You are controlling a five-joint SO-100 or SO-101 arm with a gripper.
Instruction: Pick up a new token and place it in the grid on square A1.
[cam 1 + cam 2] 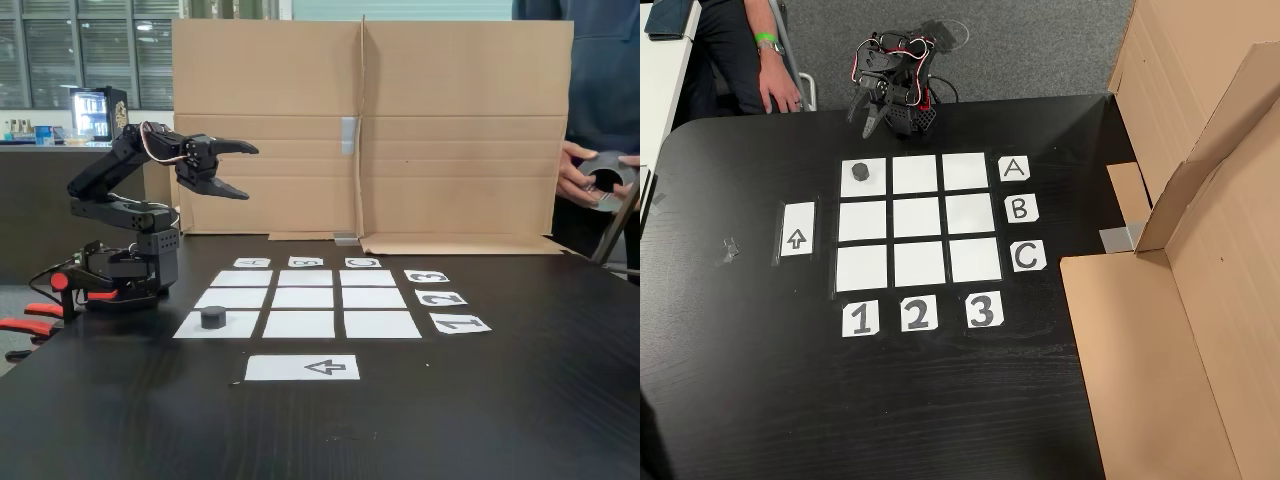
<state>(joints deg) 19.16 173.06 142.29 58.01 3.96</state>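
the fingers (240, 170) are spread apart, holding nothing, raised above the black tabletop (480, 400) near the arm's base. the token (213, 318) rests on square a1 (852, 187), the corner cell of the grid (919, 216) nearest the arm. a person's hands (585, 172) hold a grey tape roll (612, 180) at the right edge of the fixed view.

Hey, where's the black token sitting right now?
The token sits on square A1, the grid's top-left cell in the other view, just below the gripper and in line with the A label.
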